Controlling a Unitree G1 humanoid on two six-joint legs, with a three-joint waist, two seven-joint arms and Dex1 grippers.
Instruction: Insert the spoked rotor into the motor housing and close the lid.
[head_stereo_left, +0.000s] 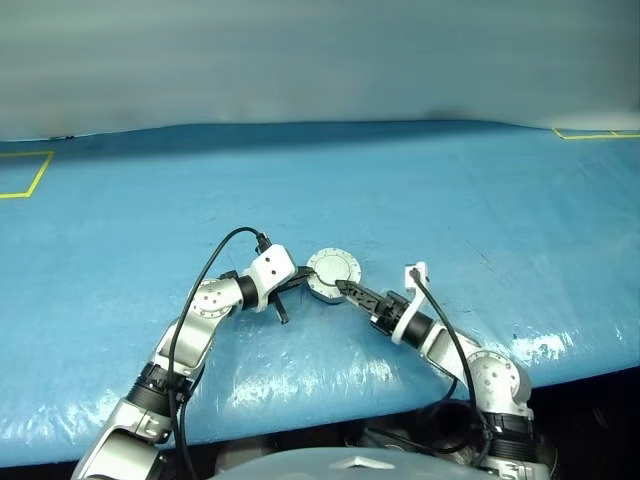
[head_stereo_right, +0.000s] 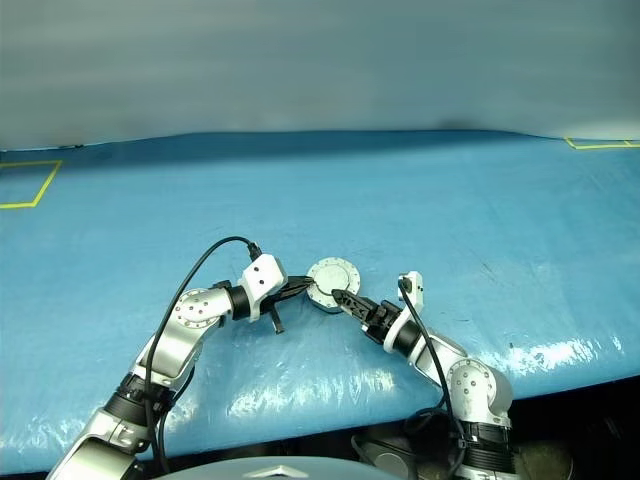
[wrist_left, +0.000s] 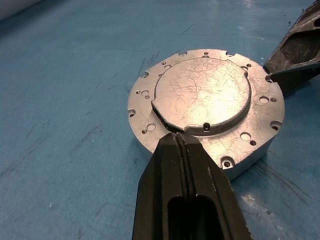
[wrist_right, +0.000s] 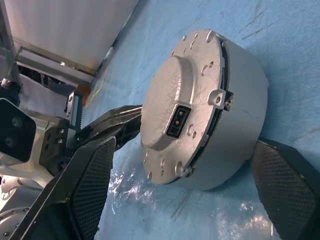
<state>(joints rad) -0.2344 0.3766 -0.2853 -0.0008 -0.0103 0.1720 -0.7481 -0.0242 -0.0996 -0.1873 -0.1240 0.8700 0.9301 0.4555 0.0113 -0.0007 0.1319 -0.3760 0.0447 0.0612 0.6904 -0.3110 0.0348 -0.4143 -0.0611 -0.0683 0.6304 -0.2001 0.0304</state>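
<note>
The motor housing (head_stereo_left: 331, 291) sits on the blue table with its lid (wrist_left: 202, 92) shut flat on top, plain face with the raised centre circle upward. The spoked rotor is hidden. My left gripper (wrist_left: 180, 137) is shut, its tips resting at the lid's rim on the housing's left side (head_stereo_left: 302, 284). From the right, my right gripper (wrist_right: 185, 145) stands open, one finger (wrist_right: 95, 185) on each side of the housing's wall (wrist_right: 240, 90) and a gap visible on at least one side. In the left wrist view one right fingertip (wrist_left: 295, 50) lies by the rim.
The blue sheet covers the whole table (head_stereo_left: 450, 190). Yellow tape marks lie at the far left (head_stereo_left: 25, 175) and far right (head_stereo_left: 595, 133). The table's front edge (head_stereo_left: 580, 372) runs close under my arms. A small dark socket (wrist_right: 177, 121) sits in the lid.
</note>
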